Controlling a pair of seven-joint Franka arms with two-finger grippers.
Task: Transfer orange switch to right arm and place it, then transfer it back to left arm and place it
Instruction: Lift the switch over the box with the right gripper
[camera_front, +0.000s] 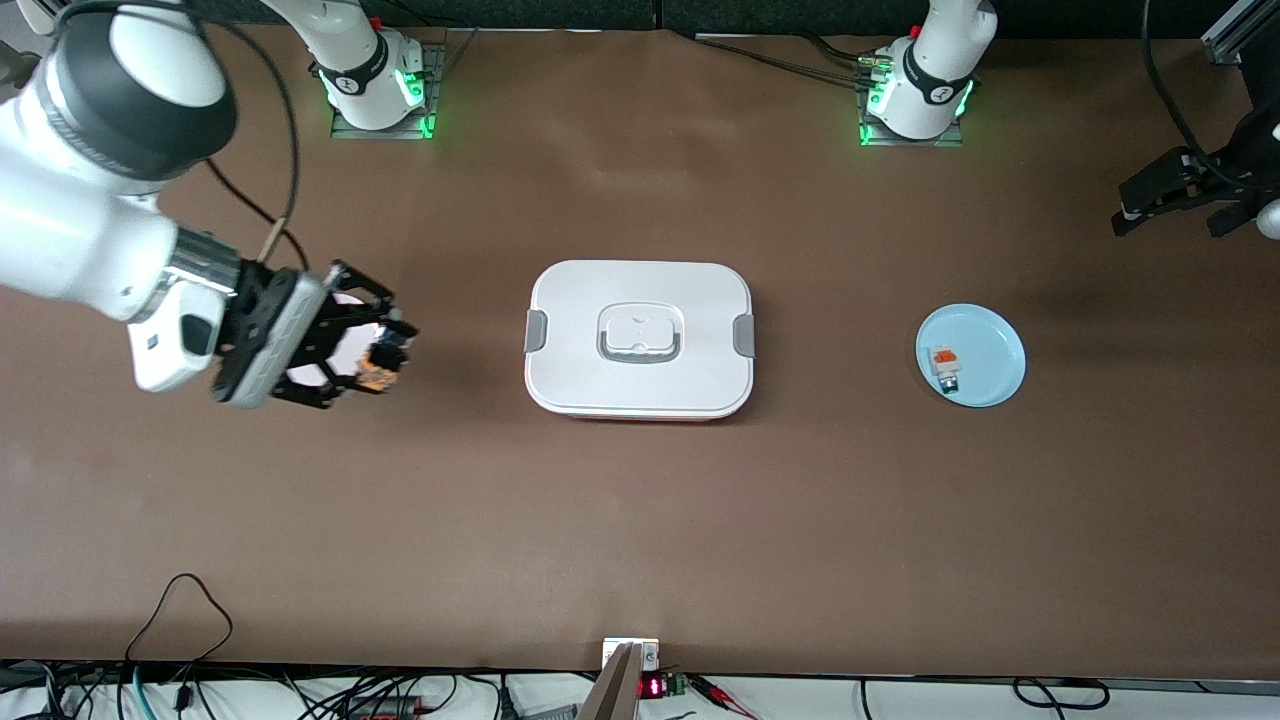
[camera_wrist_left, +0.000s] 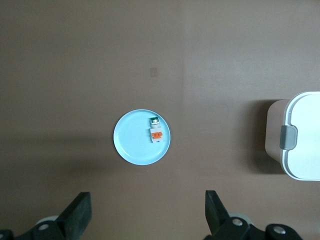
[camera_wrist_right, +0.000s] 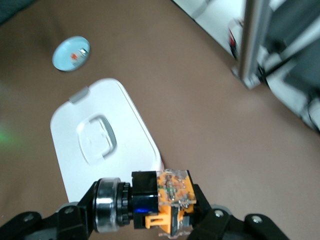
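Note:
My right gripper (camera_front: 385, 355) is shut on the orange switch (camera_front: 383, 362), a stubby black part with a silver ring and an orange end (camera_wrist_right: 150, 205), held between both fingers of the right gripper (camera_wrist_right: 145, 212). It hangs over a white plate (camera_front: 350, 345) at the right arm's end of the table, beside the box (camera_front: 640, 340). The box is white, lidded, with grey clasps and handle (camera_wrist_right: 100, 145). My left gripper (camera_front: 1165, 200) waits high over the left arm's end, open and empty (camera_wrist_left: 147, 215).
A light blue plate (camera_front: 990, 335) lies toward the left arm's end, with a small white-grey block with an orange top (camera_front: 945, 362) on it. The left wrist view shows the blue plate (camera_wrist_left: 132, 142), the block (camera_wrist_left: 156, 131) and a box corner (camera_wrist_left: 302, 135). Cables run along the front edge.

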